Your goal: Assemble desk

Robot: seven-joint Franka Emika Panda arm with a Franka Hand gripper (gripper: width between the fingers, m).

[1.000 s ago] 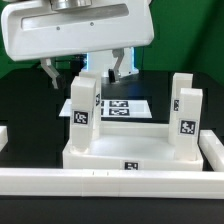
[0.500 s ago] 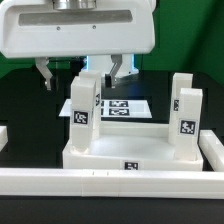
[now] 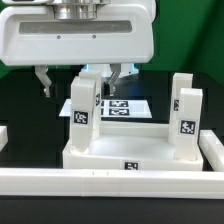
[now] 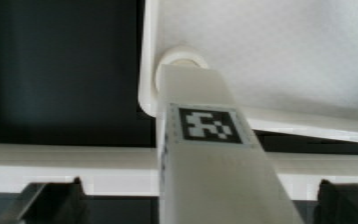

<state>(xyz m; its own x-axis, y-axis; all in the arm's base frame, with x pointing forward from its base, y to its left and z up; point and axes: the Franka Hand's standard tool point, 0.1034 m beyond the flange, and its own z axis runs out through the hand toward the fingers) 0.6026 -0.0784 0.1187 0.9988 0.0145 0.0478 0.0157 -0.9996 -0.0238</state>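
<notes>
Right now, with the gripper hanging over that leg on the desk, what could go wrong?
1. The open gripper hangs above the upright leg. If it descends off-centre, a fingertip could strike the leg's top and tilt it in its socket.
2. A sideways push might shift the whole desk top against the front rail.
3. The other standing legs are nearby; a wide swing of the arm could knock them.

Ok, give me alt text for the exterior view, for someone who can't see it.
The robot's open tool hangs over a white leg standing upright in the desk top on the exterior view's left, one finger on each side of it. A second leg stands upright behind it and two more on the right, and the marker board lies flat behind them.
</notes>
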